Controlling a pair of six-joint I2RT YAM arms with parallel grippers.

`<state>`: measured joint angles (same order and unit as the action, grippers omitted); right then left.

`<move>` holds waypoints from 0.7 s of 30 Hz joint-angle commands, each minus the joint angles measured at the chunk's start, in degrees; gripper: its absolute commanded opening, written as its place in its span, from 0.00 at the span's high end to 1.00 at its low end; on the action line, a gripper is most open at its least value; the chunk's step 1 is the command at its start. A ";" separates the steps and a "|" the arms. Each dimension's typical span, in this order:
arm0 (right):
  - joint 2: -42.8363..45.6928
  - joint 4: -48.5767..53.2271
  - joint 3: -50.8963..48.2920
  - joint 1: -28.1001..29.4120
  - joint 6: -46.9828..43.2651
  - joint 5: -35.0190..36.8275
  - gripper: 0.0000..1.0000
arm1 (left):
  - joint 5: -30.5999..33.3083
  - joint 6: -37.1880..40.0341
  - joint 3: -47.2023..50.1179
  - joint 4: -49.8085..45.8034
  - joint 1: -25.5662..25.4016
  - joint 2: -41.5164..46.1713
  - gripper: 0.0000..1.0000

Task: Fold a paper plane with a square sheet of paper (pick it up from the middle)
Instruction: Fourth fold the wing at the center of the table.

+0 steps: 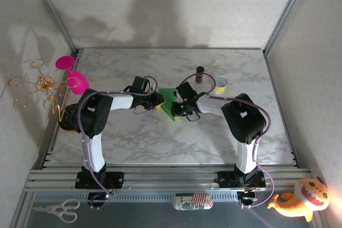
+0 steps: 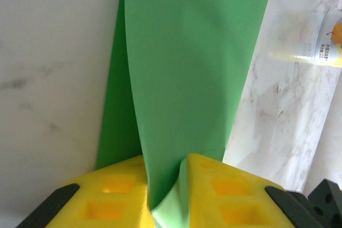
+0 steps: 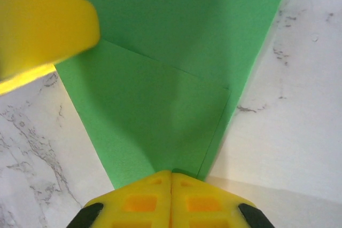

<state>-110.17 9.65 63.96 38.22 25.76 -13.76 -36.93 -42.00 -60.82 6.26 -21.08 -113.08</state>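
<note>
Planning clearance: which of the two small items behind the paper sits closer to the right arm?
The yellow-white container, right of the dark bottle, just behind the right forearm.

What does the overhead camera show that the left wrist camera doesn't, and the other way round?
From above: the left arm and right arm leaning in over the marble table, with scissors and a plush fish at the near edge. From the left wrist: its yellow fingers closing on the sheet of paper, two green layers rising from between them. Shared: that paper, the small can and the dark jar.
</note>
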 commanded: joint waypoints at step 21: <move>14.89 -11.70 -8.59 0.85 -17.50 14.01 0.58 | 15.65 -12.23 4.30 0.24 -4.09 10.37 0.96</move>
<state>-97.89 3.18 58.39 37.80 13.52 -6.37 -29.10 -49.12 -56.95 6.83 -23.20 -106.45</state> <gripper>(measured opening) 0.422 0.049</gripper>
